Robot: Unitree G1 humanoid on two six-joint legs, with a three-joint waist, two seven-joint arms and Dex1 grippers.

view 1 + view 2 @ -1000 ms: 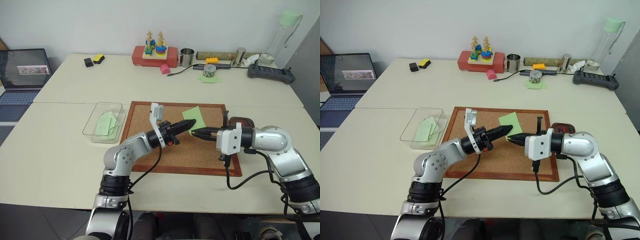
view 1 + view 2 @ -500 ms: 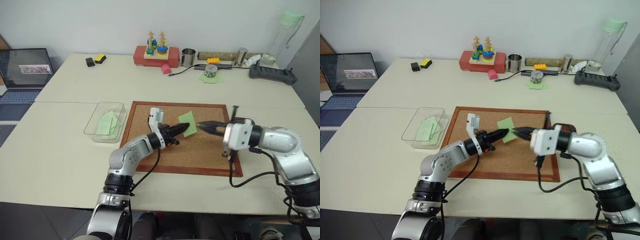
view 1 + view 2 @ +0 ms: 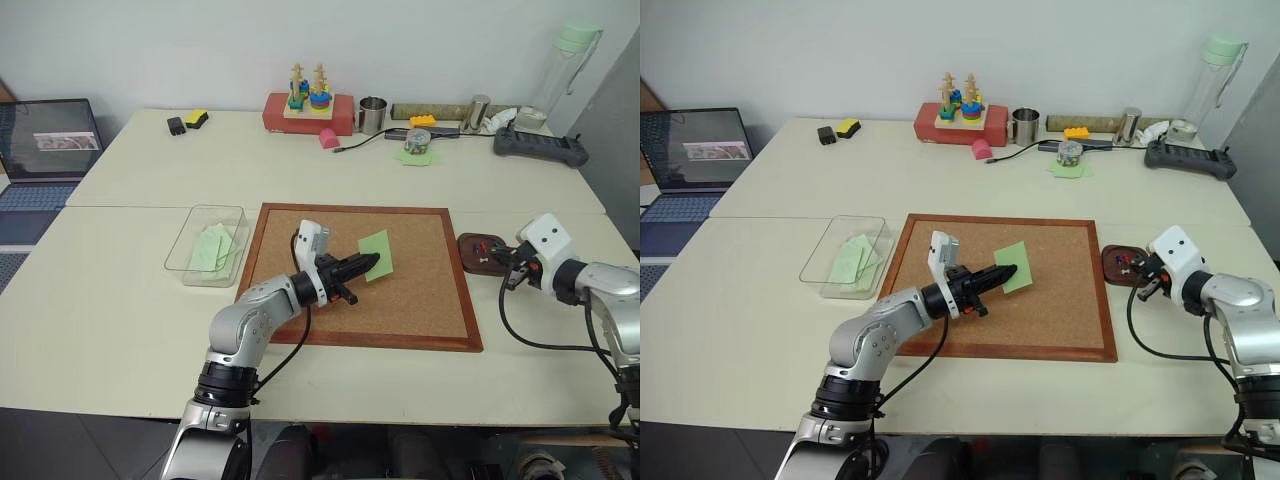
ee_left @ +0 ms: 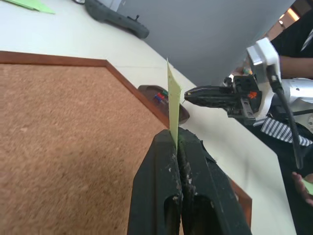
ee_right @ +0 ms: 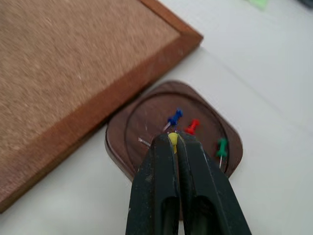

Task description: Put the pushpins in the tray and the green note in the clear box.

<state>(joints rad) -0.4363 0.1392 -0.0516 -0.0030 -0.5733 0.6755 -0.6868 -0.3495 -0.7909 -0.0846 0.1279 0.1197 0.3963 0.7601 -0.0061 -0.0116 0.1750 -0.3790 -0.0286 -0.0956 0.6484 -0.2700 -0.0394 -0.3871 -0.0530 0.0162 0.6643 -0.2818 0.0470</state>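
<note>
Your left gripper point(image 4: 177, 147) pinches the small pale green square paper note point(image 3: 376, 255) by one edge, lifted above the wood-framed corkboard point(image 3: 410, 300). Your right gripper point(image 5: 173, 143), clamped on a yellow-headed pushpin point(image 5: 172, 138), hovers over the dark brown wooden tray point(image 5: 230, 147), where blue point(image 5: 173, 117), red point(image 5: 192, 126) and green pins point(image 5: 222, 146) lie. The clear plastic box point(image 3: 190, 232) sits on the worktop point(image 3: 120, 300) to the left of the corkboard.

Green note pinched up, pins gathering in tray.

Pale green note point(image 3: 377, 254) standing on edge above the corkboard, clamped in the left pincer point(image 3: 367, 264). Blue, red and green pushpins point(image 5: 192, 127) lying in the dark brown tray point(image 5: 120, 134), a yellow one point(image 5: 172, 139) pinched in the right pincer point(image 5: 172, 142) just above. Clear box point(image 3: 186, 246) sitting left of the board, already holding green sheets.
</note>
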